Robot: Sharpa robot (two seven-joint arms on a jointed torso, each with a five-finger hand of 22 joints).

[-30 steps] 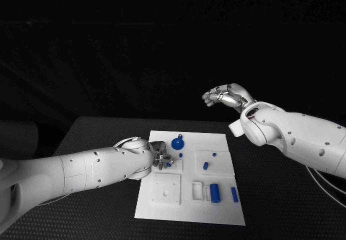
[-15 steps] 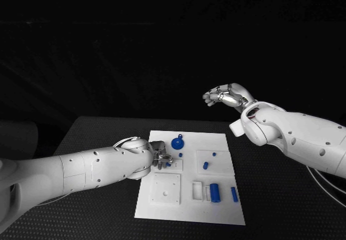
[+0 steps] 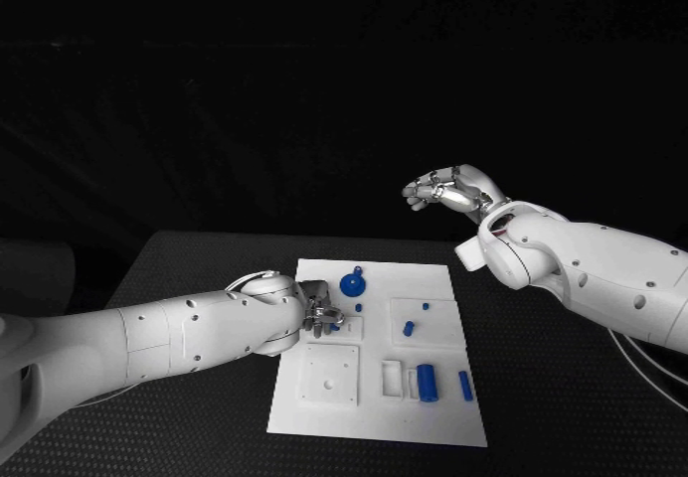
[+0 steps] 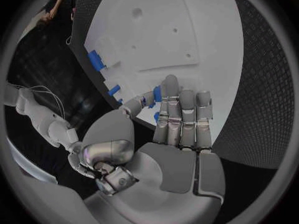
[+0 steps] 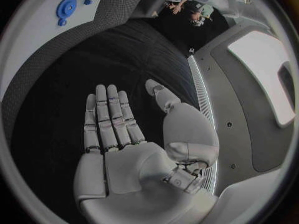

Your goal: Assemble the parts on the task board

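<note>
Head view: the white task board (image 3: 376, 348) is seen lying in the middle of the black counter (image 3: 201, 268), with blue parts spread over it. A round blue disc with a stem (image 3: 353, 286) is placed near the far edge; a short blue peg (image 3: 409, 328) lies in the middle field; a blue cylinder (image 3: 426, 381) and a thinner blue pin (image 3: 466, 386) are set side by side toward the near right corner. A small blue part (image 4: 157, 93) is pinched between the thumb and fingers (image 4: 181, 109) of the left hand (image 3: 321, 316), low over the board's left half. The right hand (image 3: 447, 191) is held high, well apart from the board, fingers apart and holding nothing. Assembly is judged to be at an early stage: most parts appear loose, and several holes are unfilled.
</note>
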